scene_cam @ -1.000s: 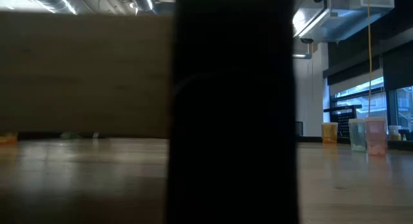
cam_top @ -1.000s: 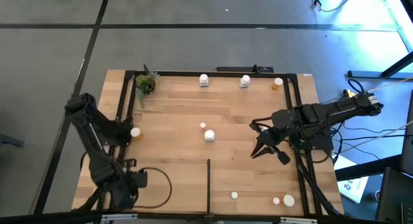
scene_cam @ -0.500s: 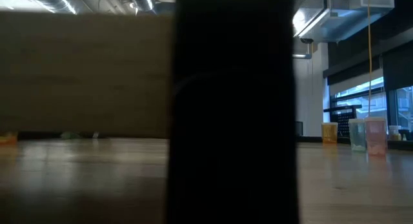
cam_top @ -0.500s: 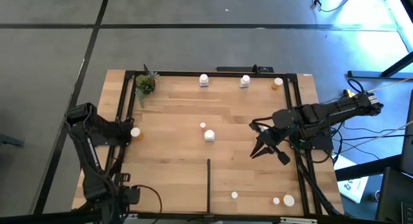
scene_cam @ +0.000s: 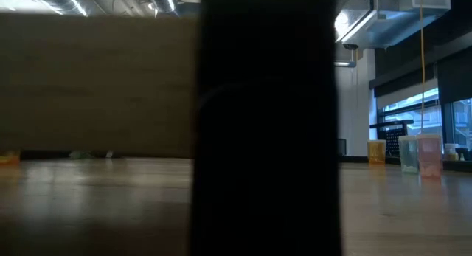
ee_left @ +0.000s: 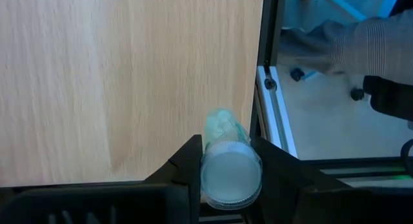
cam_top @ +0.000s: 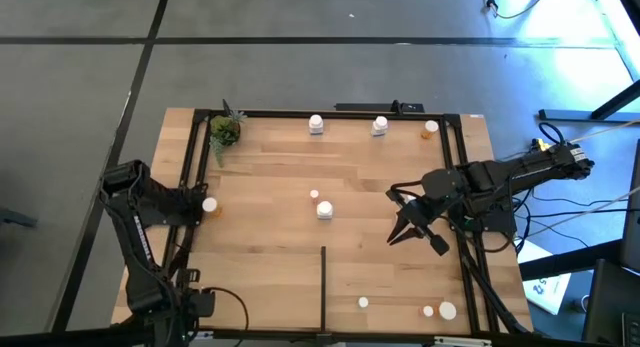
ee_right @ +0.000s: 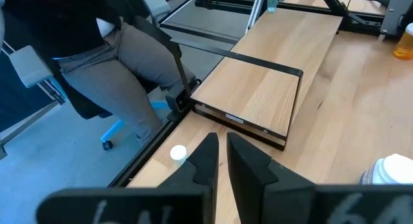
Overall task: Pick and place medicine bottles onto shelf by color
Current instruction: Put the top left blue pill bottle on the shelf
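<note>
Medicine bottle, pale green with white cap point(ee_left: 227, 167), is clamped between the fingers of the left pincer point(ee_left: 226, 175) at the shelf's point(cam_top: 270, 177) left edge, just inside the black frame bar point(ee_left: 266, 62). Right pincer point(cam_top: 415, 232) hangs over the shelf's right half, its fingers nearly together and holding nothing. Other white-capped bottles point(cam_top: 325, 210) stand scattered across the planks; an orange one point(cam_top: 430, 130) sits in the far right corner.
</note>
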You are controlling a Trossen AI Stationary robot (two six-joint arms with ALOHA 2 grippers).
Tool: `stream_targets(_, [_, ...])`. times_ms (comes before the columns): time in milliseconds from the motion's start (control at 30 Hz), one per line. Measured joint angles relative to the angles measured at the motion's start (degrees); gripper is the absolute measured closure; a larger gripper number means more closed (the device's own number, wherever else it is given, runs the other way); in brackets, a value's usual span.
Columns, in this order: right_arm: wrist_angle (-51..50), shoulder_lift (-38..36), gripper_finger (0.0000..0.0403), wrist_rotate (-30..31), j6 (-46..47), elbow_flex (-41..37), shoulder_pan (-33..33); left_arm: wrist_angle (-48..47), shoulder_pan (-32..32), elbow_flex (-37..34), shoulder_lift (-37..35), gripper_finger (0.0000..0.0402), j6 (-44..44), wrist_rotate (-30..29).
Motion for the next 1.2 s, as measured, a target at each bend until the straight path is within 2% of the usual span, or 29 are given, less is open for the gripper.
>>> stream_targets(300, [0.0,0.0,0.0367,0.0,0.0,0.0,0.0,0.0,0.0,0.0,0.0,0.0301,-0.4,-3.2])
stream_targets(500, [0.0,0.0,0.0367,0.0,0.0,0.0,0.0,0.2,0.0,-0.7,0.0,0.0301,-4.9,-3.9])
stream_targets(600, [0.0,0.0,0.0367,0.0,0.0,0.0,0.0,0.1,-0.1,-1.8,0.0,0.0301,-7.5,-3.3])
stream_targets(1200, [0.0,0.0,0.0367,0.0,0.0,0.0,0.0,2.2,-0.1,-1.9,0.9,0.0301,-9.0,-2.4])
